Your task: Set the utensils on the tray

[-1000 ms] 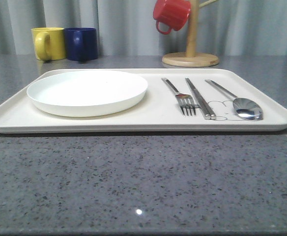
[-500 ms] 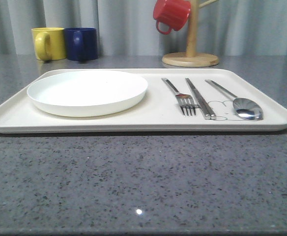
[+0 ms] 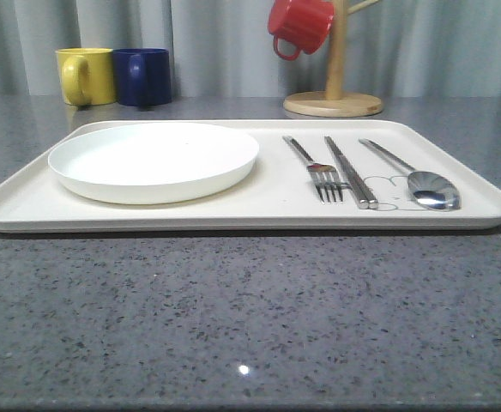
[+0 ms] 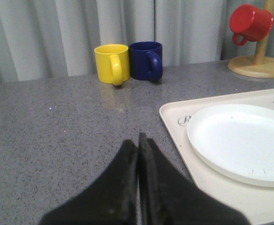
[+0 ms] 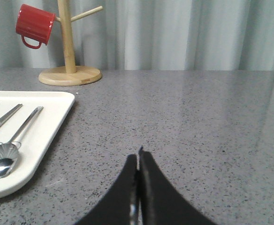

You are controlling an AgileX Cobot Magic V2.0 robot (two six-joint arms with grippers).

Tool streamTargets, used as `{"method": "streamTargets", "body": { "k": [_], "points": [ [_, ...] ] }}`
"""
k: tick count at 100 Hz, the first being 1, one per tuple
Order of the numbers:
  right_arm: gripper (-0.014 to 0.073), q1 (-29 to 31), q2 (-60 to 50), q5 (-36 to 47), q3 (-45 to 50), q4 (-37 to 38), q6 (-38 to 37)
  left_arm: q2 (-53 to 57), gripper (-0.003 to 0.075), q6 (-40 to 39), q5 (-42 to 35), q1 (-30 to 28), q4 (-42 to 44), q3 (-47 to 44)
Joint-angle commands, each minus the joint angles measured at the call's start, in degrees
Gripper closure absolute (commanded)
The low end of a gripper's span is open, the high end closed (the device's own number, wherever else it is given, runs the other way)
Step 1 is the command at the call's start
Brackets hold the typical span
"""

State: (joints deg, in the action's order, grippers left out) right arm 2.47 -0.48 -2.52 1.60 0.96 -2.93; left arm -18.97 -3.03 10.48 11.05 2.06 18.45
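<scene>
Silver fork [image 3: 322, 176], sticks [image 3: 349, 171] and spoon [image 3: 421, 182] lie unmoved on the tray [image 3: 233, 215] (both grippers' fingers [image 4: 138, 154] [image 5: 138, 164] pressed closed, empty).

Tray [image 3: 268, 202]: you'll see it sits a hair further right in the front frame than a second ago; its right corner is nearer the frame's right edge.
Plate [image 3: 153, 160]: shifted right by the same hair.
Fork [image 3: 316, 170], sticks [image 3: 350, 172], spoon [image 3: 415, 177]: likewise a hair right, spacing between them unchanged.
Mugs at upper left [image 3: 113, 75]: same slight rightward drift.
</scene>
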Motion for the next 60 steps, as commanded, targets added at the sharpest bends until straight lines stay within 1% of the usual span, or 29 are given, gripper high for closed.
{"method": "streamTargets", "body": {
  "k": [1, 33, 49, 60],
  "points": [
    [0.0662, 0.3, -1.2, 5.0, 0.0, 0.6, 0.4, 2.7, 0.0739, -1.4, -5.6, 0.3, 0.7, -1.0],
    [0.0662, 0.3, -1.2, 5.0, 0.0, 0.6, 0.4, 15.4, 0.0739, -1.4, -5.9, -0.1, 0.7, -13.3],
    [0.0662, 0.3, -1.2, 5.0, 0.0, 0.6, 0.4, 21.2, 0.0739, -1.4, -6.5, -4.3, 0.2, -17.3],
    [0.0662, 0.3, -1.1, 5.0, 0.0, 0.6, 0.4, 21.1, 0.0739, -1.4, -8.9, -7.5, -0.2, -19.3]
  ]
}}
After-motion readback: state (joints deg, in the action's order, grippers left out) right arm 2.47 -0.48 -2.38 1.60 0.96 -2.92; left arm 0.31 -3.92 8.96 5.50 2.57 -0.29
